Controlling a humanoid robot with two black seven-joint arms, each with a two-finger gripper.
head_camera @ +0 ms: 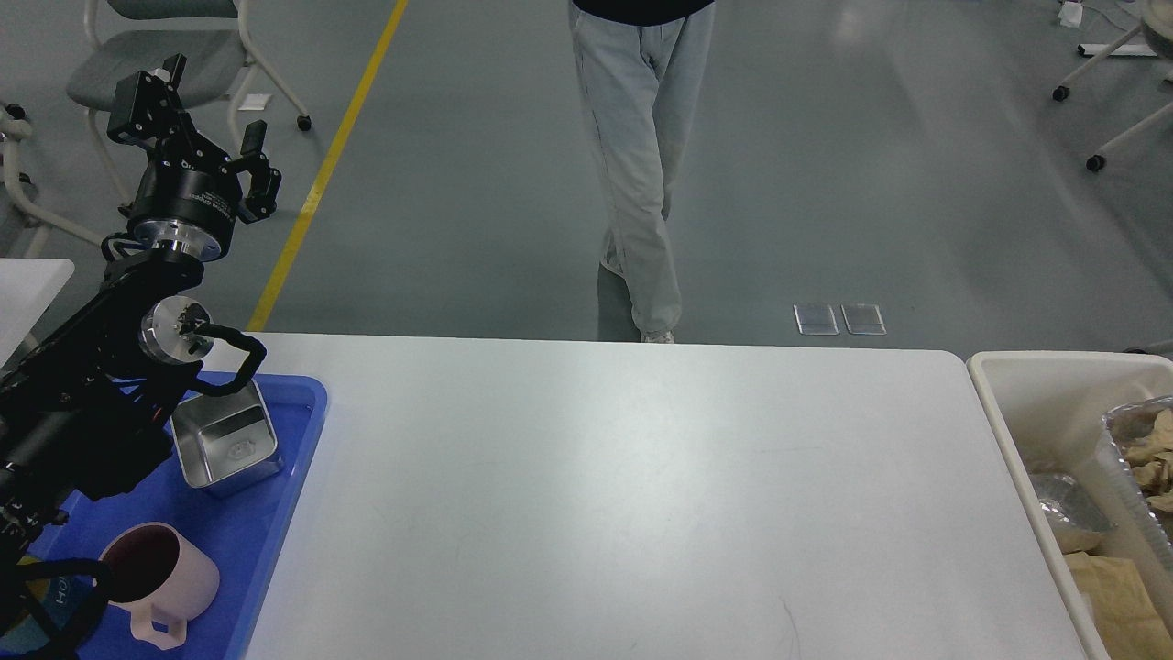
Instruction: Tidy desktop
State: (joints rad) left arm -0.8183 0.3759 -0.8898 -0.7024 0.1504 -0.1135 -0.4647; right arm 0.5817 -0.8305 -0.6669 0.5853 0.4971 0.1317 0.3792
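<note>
The desktop [623,495] is a wide white tabletop with rounded corners, and its middle carries nothing. My left gripper [197,124] is raised above the far left corner, past the table's back edge. It stands open with nothing between its fingers. My right gripper is out of view.
A blue tray [275,513] at the left holds a square metal container [224,440], a pink mug [156,582] and a dark cup [55,596] half hidden by my arm. A cream bin [1035,385] at the right stands under a foil tray with crumpled brown paper [1145,449]. A person [637,165] stands beyond the table.
</note>
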